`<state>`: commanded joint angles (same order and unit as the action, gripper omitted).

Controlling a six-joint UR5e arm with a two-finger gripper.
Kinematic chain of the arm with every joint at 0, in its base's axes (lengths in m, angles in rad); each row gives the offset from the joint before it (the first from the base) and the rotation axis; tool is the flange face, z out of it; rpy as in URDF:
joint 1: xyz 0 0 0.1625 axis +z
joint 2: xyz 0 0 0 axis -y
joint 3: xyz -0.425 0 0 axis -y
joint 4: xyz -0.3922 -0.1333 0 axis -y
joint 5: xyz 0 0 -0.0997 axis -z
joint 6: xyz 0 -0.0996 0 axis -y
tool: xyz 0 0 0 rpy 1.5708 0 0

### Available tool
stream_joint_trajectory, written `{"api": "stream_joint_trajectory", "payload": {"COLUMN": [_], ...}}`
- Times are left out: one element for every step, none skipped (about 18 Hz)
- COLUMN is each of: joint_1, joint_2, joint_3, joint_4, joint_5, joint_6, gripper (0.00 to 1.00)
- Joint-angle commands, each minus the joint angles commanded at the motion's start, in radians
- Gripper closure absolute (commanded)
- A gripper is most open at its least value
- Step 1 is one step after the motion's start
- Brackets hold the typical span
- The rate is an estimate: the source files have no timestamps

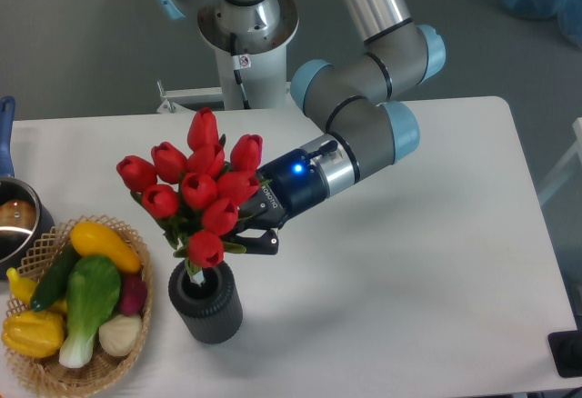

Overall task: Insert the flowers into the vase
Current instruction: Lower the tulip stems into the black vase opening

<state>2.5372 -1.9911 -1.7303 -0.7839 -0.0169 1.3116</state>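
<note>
On a white table [436,262] — grey floor behind — the vase [205,303] stands.

**Tulips entering the vase**

The flowers [195,194], red tulip buds with green leaves, lean left from the claw [250,234], stems reaching down into the vase's mouth. The vase [207,307], dark grey and ribbed, stands upright below-left of the claw.

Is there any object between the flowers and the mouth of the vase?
Nothing visible blocks it. The flowers, held by the gripper, already have their stems in the vase; the wicker basket sits off to the side.
</note>
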Motion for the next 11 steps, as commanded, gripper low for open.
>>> {"api": "stream_joint_trajectory", "payload": {"joint_1": [0.000, 0.000, 0.000, 0.000, 0.000, 0.000, 0.000, 0.000, 0.000, 0.000, -0.002], "joint_2": [-0.008, -0.014, -0.014, -0.015, -0.015, -0.018, -0.021, -0.026, -0.029, -0.032, -0.035], "joint_3": [0.000, 0.002, 0.000, -0.002, -0.005, -0.005, -0.005, -0.008, -0.014, -0.017, -0.018], "joint_4": [0.000, 0.000, 0.000, -0.002, -0.002, 0.000, -0.002, -0.002, 0.000, 0.000, 0.000], "joint_5": [0.002, 0.003, 0.003, 0.003, 0.003, 0.003, 0.003, 0.003, 0.003, 0.003, 0.003], "joint_6": [-0.002, 0.000, 0.000, 0.000, 0.000, 0.000, 0.000, 0.000, 0.000, 0.000, 0.000], "gripper": [0.96, 0.96, 0.96, 0.96, 0.96, 0.96, 0.96, 0.96, 0.96, 0.96, 0.96]}}
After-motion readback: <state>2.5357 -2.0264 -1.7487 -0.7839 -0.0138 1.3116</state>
